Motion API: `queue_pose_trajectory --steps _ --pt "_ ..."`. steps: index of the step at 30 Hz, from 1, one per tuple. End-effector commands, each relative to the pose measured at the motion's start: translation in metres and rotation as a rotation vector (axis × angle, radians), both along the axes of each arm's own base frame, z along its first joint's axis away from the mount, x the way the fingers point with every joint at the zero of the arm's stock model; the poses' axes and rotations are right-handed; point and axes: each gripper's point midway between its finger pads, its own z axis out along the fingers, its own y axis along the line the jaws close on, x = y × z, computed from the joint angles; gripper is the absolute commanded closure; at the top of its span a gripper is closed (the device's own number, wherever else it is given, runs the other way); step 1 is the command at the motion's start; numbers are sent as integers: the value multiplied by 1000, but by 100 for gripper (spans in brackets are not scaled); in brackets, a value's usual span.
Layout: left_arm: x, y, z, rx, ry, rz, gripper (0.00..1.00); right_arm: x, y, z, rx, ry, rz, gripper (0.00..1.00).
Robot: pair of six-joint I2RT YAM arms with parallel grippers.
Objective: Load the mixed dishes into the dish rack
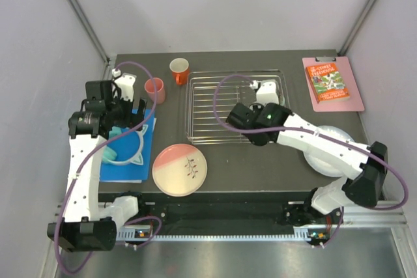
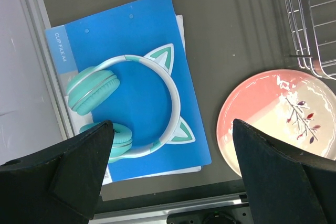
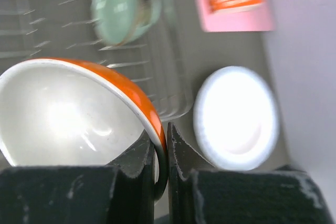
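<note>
The right jaws pinch the rim of the orange bowl [image 3: 79, 108], one finger inside and one outside, and hold it above the near part of the dish rack [image 1: 208, 109]. A mint-green bowl [image 3: 123, 9] sits in the rack (it is blurred). The left jaws are spread wide above the teal headphones [image 2: 93, 88] on the blue file [image 2: 136, 30]. The pink-and-cream plate [image 1: 180, 170] lies on the table [image 1: 260, 167] near the rack's near left corner. The pale plate [image 3: 236, 116] lies to the right of the rack.
</note>
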Motion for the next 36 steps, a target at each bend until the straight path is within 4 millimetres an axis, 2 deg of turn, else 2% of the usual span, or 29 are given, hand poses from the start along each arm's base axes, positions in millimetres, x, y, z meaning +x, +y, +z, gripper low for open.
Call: queue_pose_trajectory --steps 1,3,6,11,15,26,33,36 --pt "1 2 7 12 -44 -4 1 24 -69 31 -307 -95 -156 100" --pt "0 2 7 16 -42 -5 1 33 -88 36 -367 -116 -225 100" --pt "0 1 9 14 -46 -7 1 39 -94 37 -379 -127 -262 100" --pt "0 1 11 13 -53 -10 1 50 -89 24 -462 -110 -266 100" --pt "0 1 13 15 -55 -14 1 59 -80 4 -543 -84 -253 100" --pt "-2 3 12 41 -48 -30 1 64 -78 -30 -655 -36 -234 100" --pt "-4 3 7 42 -39 -32 1 68 -73 -67 -725 33 -218 100" --pt "-4 3 4 39 -30 -30 1 69 -70 -76 -725 51 -218 100"
